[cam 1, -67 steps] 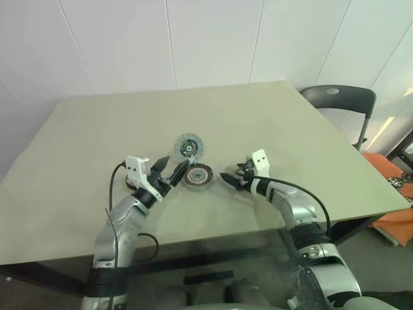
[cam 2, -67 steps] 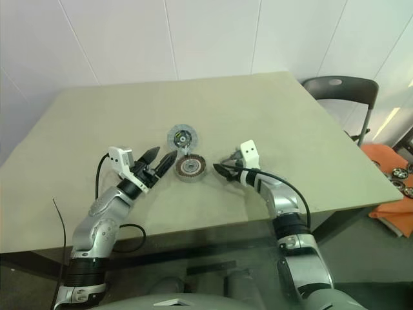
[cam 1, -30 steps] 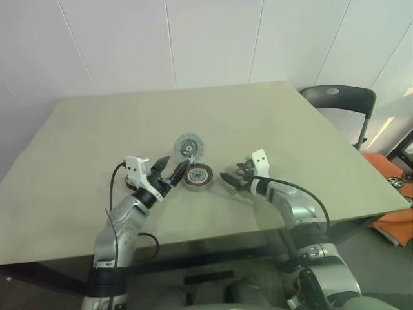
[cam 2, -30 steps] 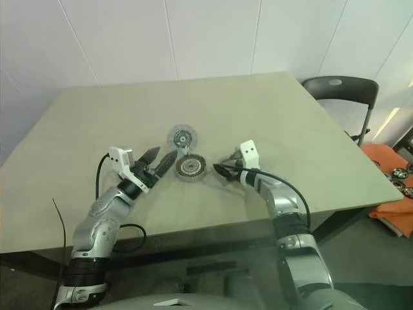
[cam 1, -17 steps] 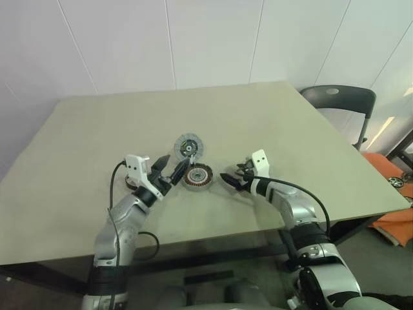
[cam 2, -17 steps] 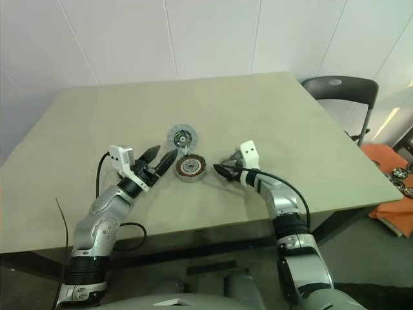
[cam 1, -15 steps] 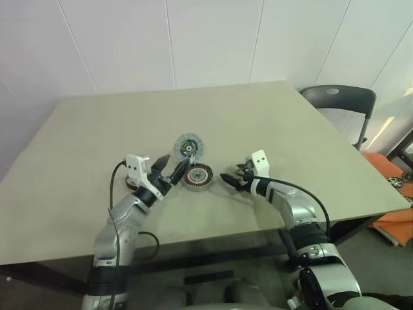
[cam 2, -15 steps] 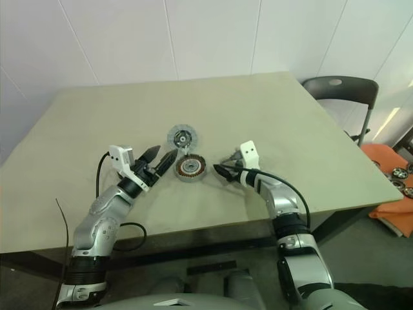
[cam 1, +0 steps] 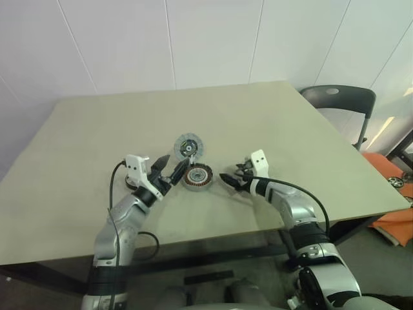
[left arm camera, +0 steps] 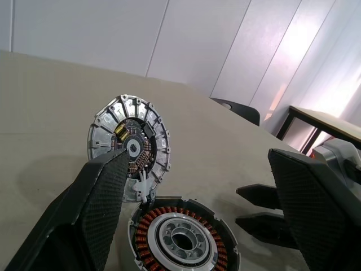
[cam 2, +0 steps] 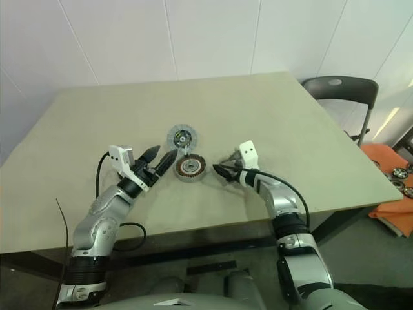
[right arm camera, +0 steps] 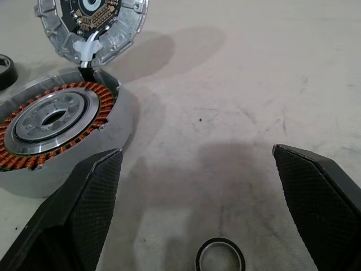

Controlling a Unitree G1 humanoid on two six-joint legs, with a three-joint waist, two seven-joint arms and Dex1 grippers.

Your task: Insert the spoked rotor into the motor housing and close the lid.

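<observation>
One small black ring (right arm camera: 220, 255) on table (right arm camera: 237, 84) btwn open right gripper (right arm camera: 194, 214) fingers.

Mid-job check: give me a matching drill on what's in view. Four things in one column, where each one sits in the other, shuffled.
Things:
1. motor housing
2. spoked disc
3. small black ring
4. chair

Places:
A. past the far right corner of the table
B. between the left gripper and the right gripper, copper coils facing up
C. on the table just ahead of the right gripper
D. just beyond the motor housing, farther from the robot

Pairs: 1-B, 2-D, 3-C, 4-A
</observation>
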